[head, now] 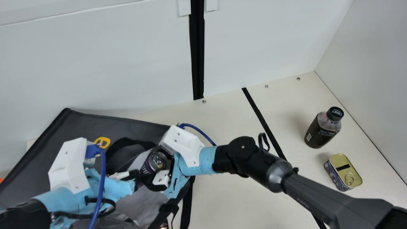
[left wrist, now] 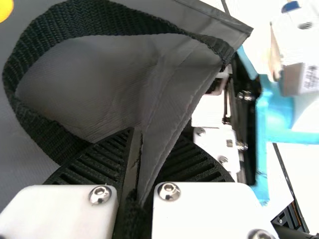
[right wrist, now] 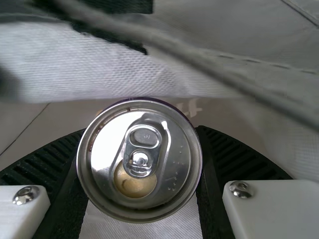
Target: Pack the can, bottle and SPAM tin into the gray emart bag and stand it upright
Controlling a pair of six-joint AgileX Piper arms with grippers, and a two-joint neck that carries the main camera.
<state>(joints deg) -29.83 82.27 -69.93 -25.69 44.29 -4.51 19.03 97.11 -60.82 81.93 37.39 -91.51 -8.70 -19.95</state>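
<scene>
The can [head: 158, 161] is clamped in the right gripper [head: 156, 169] at the mouth of the bag [head: 143, 202]; the left gripper [head: 136, 179] pinches its fabric. Bottle [head: 321, 132] and tin [head: 343, 172] stand near the table's [head: 222, 117] right edge. White walls [head: 95, 63] border back and right.

Lab, robot booth type: white panels [head: 95, 63], upper left and right; cream table [head: 222, 121], centre, screws [head: 204, 101] along far edge; two robot arms [head: 248, 157], lower left and right, cabled.
</scene>
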